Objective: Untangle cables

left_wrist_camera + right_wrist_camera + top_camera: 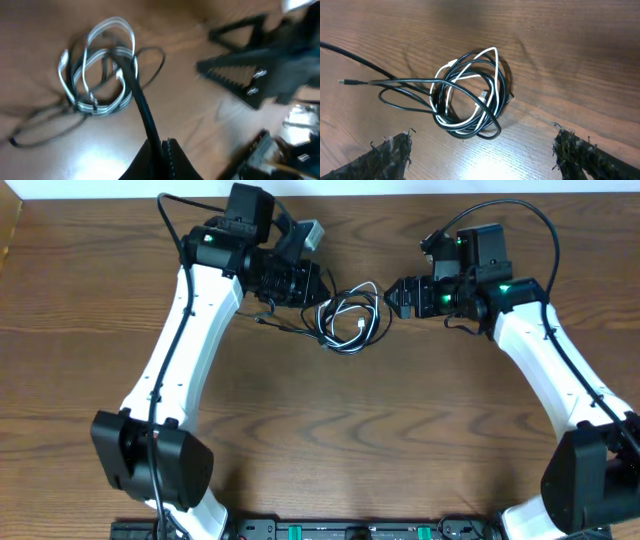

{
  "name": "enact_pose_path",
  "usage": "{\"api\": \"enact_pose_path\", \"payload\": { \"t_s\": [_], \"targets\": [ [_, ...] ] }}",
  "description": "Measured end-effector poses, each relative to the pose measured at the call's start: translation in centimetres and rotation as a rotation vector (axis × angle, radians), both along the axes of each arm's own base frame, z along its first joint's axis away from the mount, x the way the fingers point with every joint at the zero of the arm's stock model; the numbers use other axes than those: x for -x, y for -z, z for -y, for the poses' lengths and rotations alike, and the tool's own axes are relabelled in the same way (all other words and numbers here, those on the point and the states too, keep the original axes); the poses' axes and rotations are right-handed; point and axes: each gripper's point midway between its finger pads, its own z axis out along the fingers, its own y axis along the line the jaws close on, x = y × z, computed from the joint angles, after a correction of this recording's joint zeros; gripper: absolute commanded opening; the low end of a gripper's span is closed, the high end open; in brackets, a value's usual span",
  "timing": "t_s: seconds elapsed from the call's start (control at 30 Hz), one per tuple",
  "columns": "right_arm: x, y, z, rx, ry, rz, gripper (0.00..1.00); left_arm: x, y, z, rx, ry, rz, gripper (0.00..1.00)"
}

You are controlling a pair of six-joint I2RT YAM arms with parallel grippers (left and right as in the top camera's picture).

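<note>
The cables point(352, 318) lie as one tangled coil of black and white cords in the middle of the table, between both arms. My left gripper point(322, 288) sits just left of the coil, shut on one black cord point(142, 107) that runs taut from its jaws point(162, 144) into the coil point(97, 75). My right gripper point(392, 296) hovers just right of the coil and is open. In the right wrist view its fingers point(390, 155) stand wide apart with bare wood between them point(485, 155), and the coil point(470, 100) lies ahead. A thin plug end point(342, 81) trails left.
A loose black strand point(275, 323) trails from the coil toward the left arm. The wooden table point(330, 430) ends at a pale back edge point(400, 188). Both arm bases point(150, 460) point(590, 480) stand at the near side. The right gripper's fingers point(235, 75) show in the left wrist view.
</note>
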Motion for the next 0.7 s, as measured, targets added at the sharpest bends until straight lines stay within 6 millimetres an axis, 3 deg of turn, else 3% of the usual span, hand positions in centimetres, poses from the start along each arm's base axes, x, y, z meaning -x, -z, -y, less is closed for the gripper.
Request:
{"api": "enact_pose_path", "payload": {
  "t_s": [0.13, 0.3, 0.47, 0.7],
  "targets": [
    [-0.8, 0.6, -0.1, 0.002, 0.003, 0.013, 0.86, -0.5, -4.9, 0.1, 0.053, -0.014, 0.172, 0.08],
    [-1.6, 2.6, -1.4, -0.008, -0.049, 0.016, 0.85, 2.1, -12.8, -0.5, 0.131, -0.043, 0.371, 0.08],
    [-1.8, 2.4, -2.3, -0.021, -0.087, 0.045, 0.85, 3.6, -16.0, -0.9, 0.165, -0.051, 0.461, 0.08],
    [-1.7, 2.1, -2.9, -0.048, -0.115, 0.052, 0.85, 3.5, -21.6, -0.9, 0.257, -0.077, 0.653, 0.08]
  ]
}}
